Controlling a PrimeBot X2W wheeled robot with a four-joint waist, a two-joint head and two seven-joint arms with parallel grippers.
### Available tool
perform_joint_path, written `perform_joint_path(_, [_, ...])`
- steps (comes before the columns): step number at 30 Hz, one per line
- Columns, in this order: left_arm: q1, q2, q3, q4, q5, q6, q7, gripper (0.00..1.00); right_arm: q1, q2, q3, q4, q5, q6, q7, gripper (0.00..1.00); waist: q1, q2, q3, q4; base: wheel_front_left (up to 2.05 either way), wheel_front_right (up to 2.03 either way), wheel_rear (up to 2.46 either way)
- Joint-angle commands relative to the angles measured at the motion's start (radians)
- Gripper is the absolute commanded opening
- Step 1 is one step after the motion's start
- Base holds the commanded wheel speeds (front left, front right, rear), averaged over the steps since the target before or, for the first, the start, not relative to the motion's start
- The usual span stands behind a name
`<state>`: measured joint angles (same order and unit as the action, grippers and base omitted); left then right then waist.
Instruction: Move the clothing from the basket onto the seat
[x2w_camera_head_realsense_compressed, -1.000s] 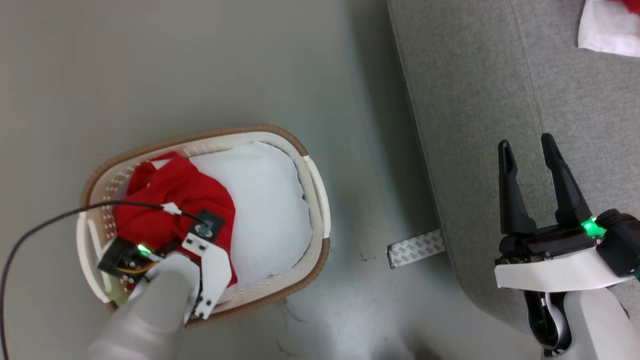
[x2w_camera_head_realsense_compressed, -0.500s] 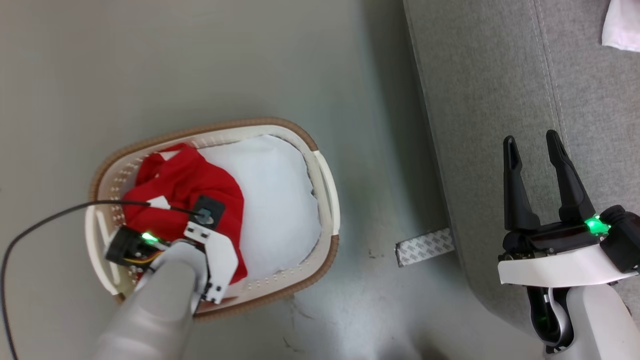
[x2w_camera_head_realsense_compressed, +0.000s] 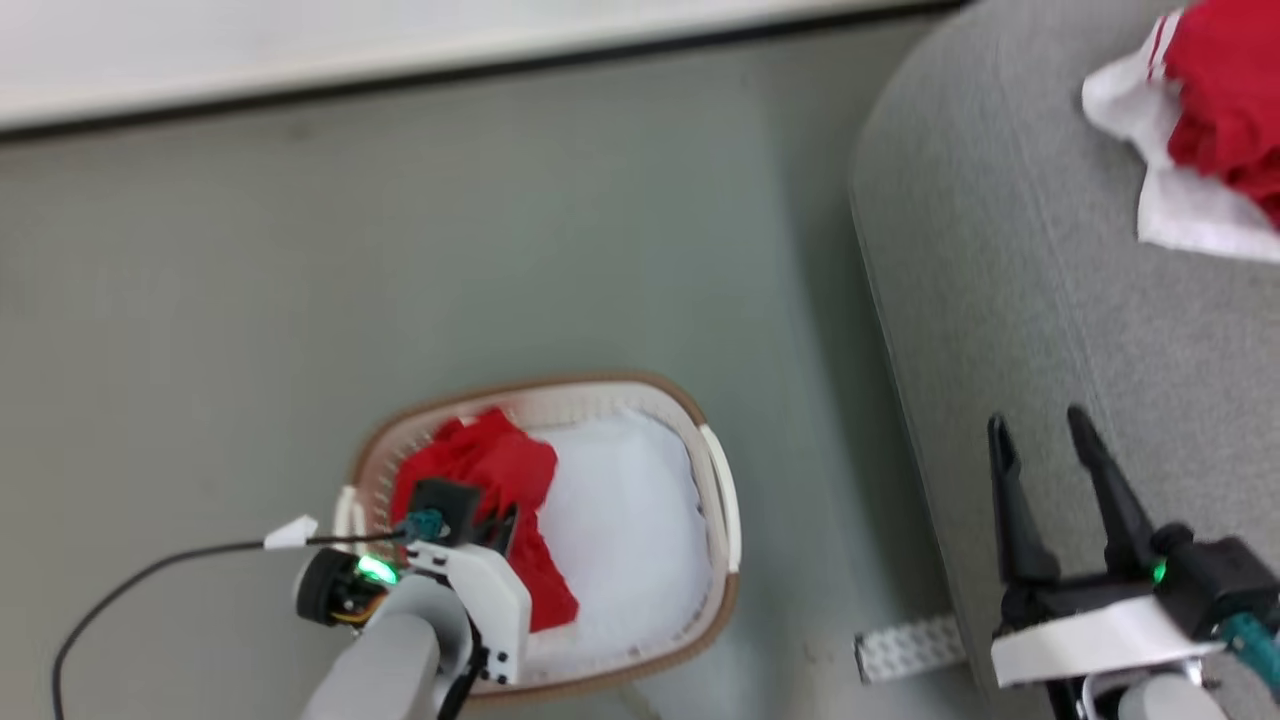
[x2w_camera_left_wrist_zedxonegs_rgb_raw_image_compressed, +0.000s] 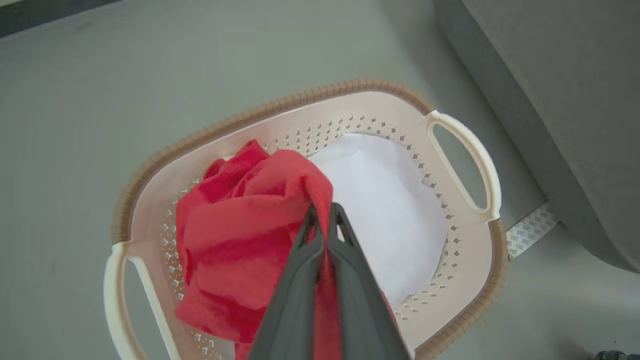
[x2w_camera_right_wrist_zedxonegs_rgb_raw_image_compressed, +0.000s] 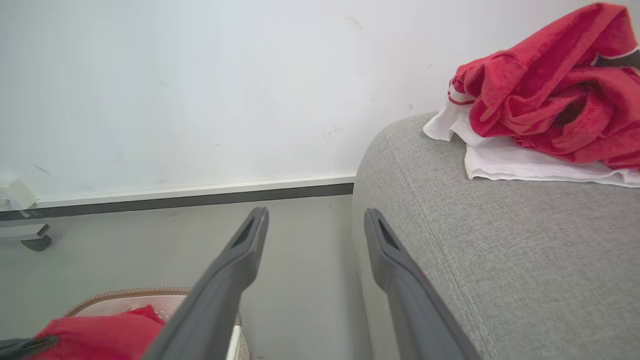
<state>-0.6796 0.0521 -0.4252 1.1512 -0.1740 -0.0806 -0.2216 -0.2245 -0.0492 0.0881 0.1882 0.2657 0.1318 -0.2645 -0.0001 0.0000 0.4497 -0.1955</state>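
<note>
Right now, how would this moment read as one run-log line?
left hand: shut on red cloth at basket | right hand: open, empty, beside seat edge | clothes pile: on seat

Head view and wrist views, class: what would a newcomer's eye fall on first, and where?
The bright red garment stands out first, bunched at one end of the cream basket on the floor, with the left gripper pinching a fold between its fingers. Next comes a second red heap lying on white fabric on the grey seat, while the right gripper hangs open by the seat's edge.
</note>
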Motion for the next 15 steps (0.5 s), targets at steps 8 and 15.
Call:
perform_joint_path(8, [0.113, 0.0, -0.063, -0.246, -0.13, 0.027, -0.001, 0.0, 0.136, -0.003, -0.005, 0.03, -0.039, -0.002, 0.0, 1.0, 0.0001, 0.0, -0.331, 0.148, 0.0, 0.0, 0.0])
perform_joint_path(15, [0.168, 0.0, -0.058, -0.487, -0.197, 0.052, 0.062, 0.0, 0.193, -0.003, 0.036, 0.024, -0.044, -0.002, 0.0, 1.0, 0.0001, 0.0, -0.408, 0.171, 0.0, 0.0, 0.0])
